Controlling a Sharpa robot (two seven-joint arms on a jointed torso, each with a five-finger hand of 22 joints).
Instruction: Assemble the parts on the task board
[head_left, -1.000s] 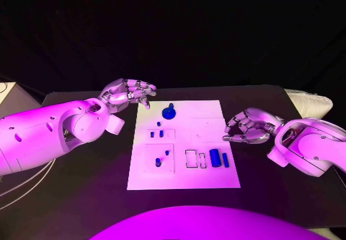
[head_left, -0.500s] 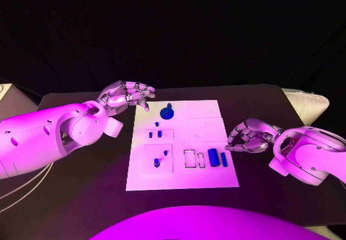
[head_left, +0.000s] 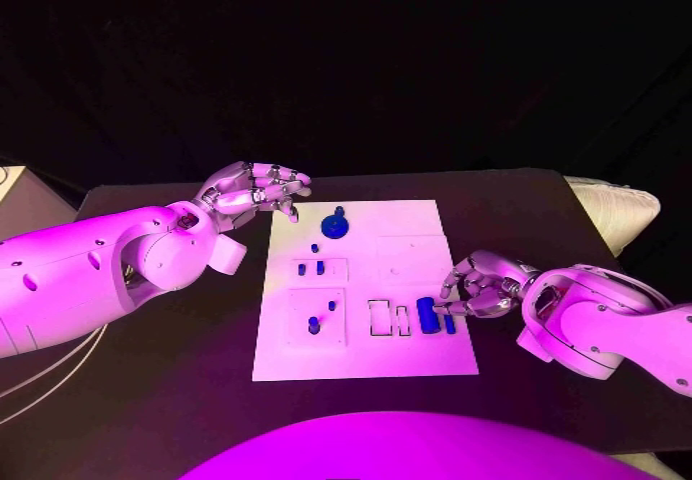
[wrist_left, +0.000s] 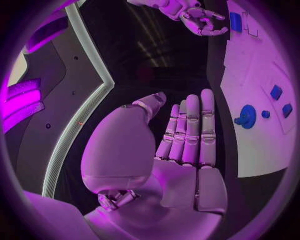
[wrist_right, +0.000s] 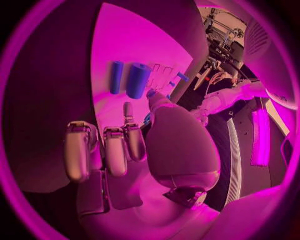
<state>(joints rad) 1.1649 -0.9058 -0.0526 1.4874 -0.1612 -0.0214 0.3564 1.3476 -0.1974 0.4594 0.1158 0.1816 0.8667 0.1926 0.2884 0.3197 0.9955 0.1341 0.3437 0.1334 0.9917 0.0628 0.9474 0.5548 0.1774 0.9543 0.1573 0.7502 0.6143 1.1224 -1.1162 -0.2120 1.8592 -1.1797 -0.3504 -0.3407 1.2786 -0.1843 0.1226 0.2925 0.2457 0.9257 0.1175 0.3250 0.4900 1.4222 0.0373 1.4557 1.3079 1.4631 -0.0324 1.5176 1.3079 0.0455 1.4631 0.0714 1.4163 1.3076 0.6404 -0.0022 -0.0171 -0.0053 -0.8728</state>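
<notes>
Black table (head_left: 173, 400) carries the white rectangular task board (head_left: 418, 225), small blue parts lying on it, 2 blue cylinders (head_left: 428, 315) near its right edge. Right silver hand (head_left: 476, 287) hovers over that edge beside them, fingers curled, holding nothing. Left silver hand (head_left: 257, 188) hangs off the board's far left corner, fingers together, empty.

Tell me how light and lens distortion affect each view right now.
Head view: magenta light washes the task board, the blue parts stay readable, the background is black. Left wrist view: fisheye bends the board's edge beside the left hand. Right wrist view: strong pink wash, right hand looms large.
</notes>
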